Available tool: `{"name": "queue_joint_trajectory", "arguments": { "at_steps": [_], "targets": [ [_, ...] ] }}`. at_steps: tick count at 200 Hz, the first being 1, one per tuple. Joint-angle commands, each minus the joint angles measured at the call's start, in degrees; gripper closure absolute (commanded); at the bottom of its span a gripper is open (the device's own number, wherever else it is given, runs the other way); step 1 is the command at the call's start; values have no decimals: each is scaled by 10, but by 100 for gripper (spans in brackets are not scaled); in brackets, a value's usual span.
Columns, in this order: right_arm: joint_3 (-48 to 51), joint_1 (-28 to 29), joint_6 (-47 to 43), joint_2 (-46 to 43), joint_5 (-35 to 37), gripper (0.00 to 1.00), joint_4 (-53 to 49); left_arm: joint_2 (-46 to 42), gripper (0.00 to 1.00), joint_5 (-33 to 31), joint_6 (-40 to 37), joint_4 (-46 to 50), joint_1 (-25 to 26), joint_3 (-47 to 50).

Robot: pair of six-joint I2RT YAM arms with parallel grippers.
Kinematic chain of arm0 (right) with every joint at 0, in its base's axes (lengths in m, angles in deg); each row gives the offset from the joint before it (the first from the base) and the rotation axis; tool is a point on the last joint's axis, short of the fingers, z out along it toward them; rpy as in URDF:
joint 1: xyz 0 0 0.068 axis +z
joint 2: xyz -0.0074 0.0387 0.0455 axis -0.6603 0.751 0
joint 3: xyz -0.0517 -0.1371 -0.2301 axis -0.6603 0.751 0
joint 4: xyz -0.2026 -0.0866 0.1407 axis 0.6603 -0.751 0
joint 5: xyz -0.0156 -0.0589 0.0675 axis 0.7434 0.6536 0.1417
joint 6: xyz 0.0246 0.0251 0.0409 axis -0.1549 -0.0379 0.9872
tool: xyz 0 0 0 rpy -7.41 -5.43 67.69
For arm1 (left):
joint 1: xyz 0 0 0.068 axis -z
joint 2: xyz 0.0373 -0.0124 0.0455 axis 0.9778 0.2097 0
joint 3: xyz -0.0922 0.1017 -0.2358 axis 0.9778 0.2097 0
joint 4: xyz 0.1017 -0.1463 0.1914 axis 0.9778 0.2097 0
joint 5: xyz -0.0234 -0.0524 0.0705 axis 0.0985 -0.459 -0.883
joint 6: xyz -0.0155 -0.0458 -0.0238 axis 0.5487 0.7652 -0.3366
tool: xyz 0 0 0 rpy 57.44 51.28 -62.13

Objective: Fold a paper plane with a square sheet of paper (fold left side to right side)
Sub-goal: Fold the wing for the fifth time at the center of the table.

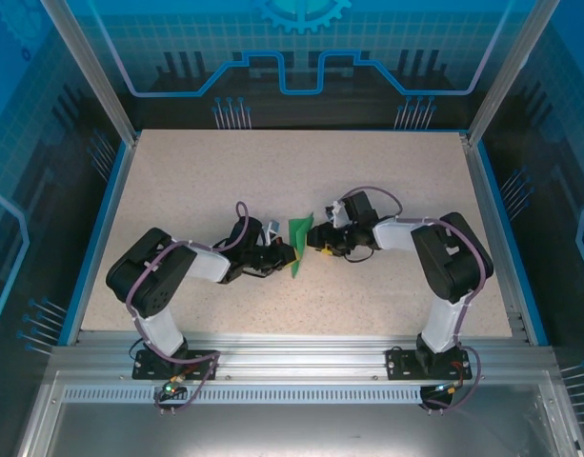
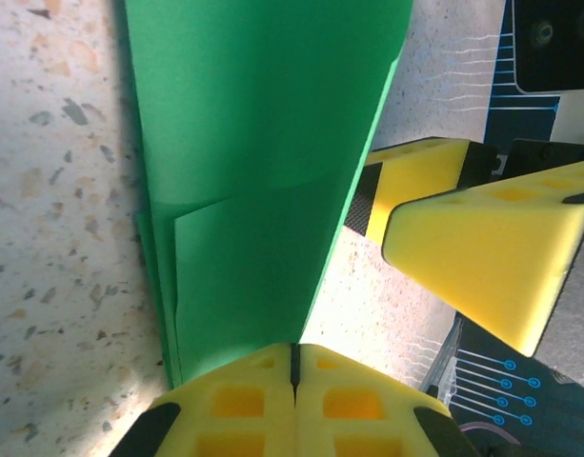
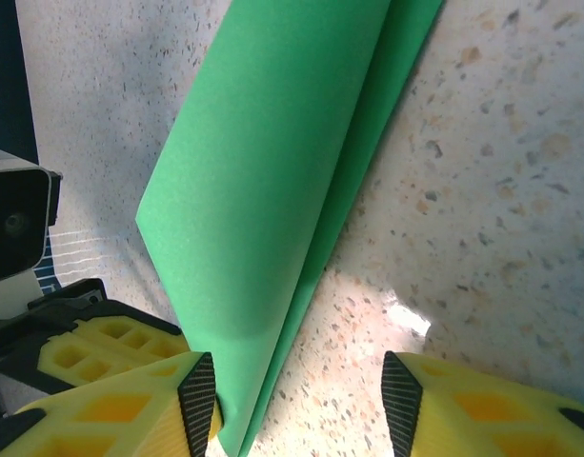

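Note:
The bright-green sheet of paper (image 1: 299, 240), creased into a slim, layered paper plane shape, sits mid-table between both grippers with one flap raised. My left gripper (image 1: 277, 255) is shut on its near end; in the left wrist view the paper (image 2: 263, 143) runs straight into the closed seam of the gripper (image 2: 293, 357). My right gripper (image 1: 320, 238) is open astride the paper's other side. In the right wrist view the raised flap (image 3: 272, 171) leans against the left pad of the gripper (image 3: 301, 390), while the right pad stands apart over bare table.
The speckled tabletop (image 1: 177, 190) stretches around the paper, bounded by a blue rim and metal posts. The right gripper's yellow fingers (image 2: 482, 248) sit close beside the paper in the left wrist view. Both arms' bases sit at the front edge.

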Motion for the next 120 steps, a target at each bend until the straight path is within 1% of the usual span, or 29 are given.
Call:
{"name": "queue_joint_trajectory", "arguments": {
  "at_steps": [1,70,120],
  "targets": [
    [-24,15,8,17,-2,50,11,8,100,11,6,-25,-7,9],
    [-60,22,16,57,12,55,2,5,100,9,7,-28,-12,15],
    [-67,23,20,74,22,58,0,8,100,9,8,-27,-12,16]
  ]
}}
